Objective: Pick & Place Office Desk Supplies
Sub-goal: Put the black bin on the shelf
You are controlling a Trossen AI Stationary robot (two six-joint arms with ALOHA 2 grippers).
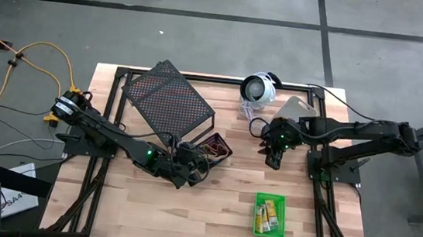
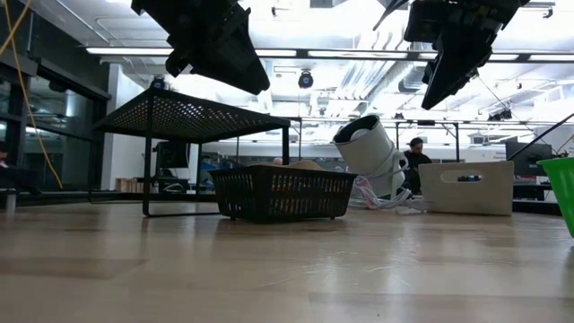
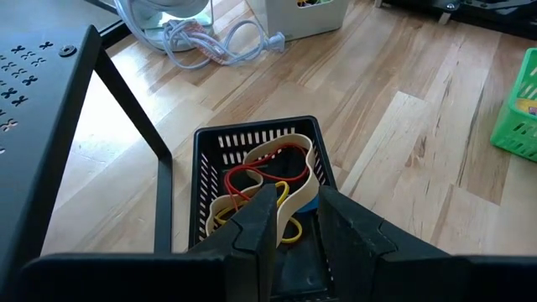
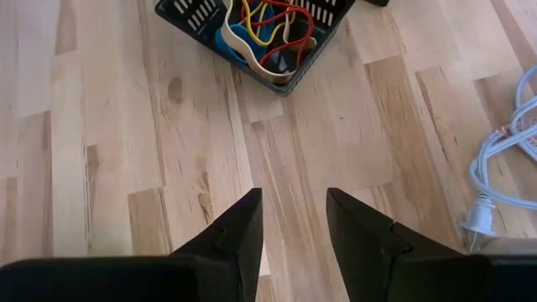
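Note:
A small black bin stands on the table in front of the mesh rack. It holds elastic loops in tan, red, yellow and blue. My left gripper hovers open just above and to the near left of it, nothing between its fingers. My right gripper is open over bare wood, to the right of the black bin. A green bin with yellow pieces sits near the front right. A grey bin stands at the far right.
The large black mesh rack stands at the far left centre, one leg beside the black bin. A round white device with its cord lies at the far edge. Bare wood lies between the black and green bins.

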